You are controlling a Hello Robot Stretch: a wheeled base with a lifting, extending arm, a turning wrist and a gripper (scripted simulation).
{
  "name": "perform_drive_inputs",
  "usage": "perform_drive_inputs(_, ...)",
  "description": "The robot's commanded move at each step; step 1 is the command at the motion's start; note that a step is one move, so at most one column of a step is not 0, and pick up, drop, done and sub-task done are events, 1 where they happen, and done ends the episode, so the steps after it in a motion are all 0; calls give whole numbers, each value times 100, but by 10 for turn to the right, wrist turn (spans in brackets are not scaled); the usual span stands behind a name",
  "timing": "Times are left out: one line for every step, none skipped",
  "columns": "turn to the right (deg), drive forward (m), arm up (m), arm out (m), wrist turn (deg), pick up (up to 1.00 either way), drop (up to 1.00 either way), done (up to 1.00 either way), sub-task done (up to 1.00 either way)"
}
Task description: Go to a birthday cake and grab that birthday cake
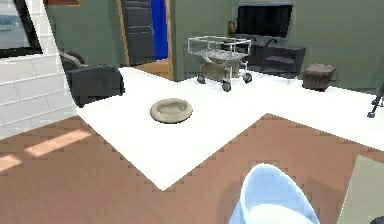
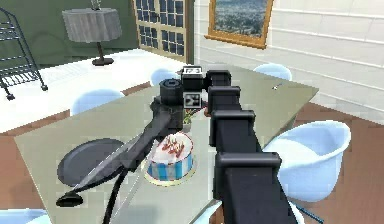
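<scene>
On the table (image 2: 60, 135), cake (image 2: 172, 158) beside dark dish (image 2: 88, 160)

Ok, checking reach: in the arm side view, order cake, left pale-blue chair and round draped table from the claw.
From the claw:
1. Birthday cake, lower middle, on the near table.
2. Pale-blue chair, left of middle.
3. Round draped table, far back, upper left.
</scene>
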Motion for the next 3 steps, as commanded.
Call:
perform_drive_inputs(0,0,0,0,450,0,0,0,0)
perform_drive_inputs(0,0,0,0,450,0,0,0,0)
perform_drive_inputs(0,0,0,0,240,0,0,0,0)
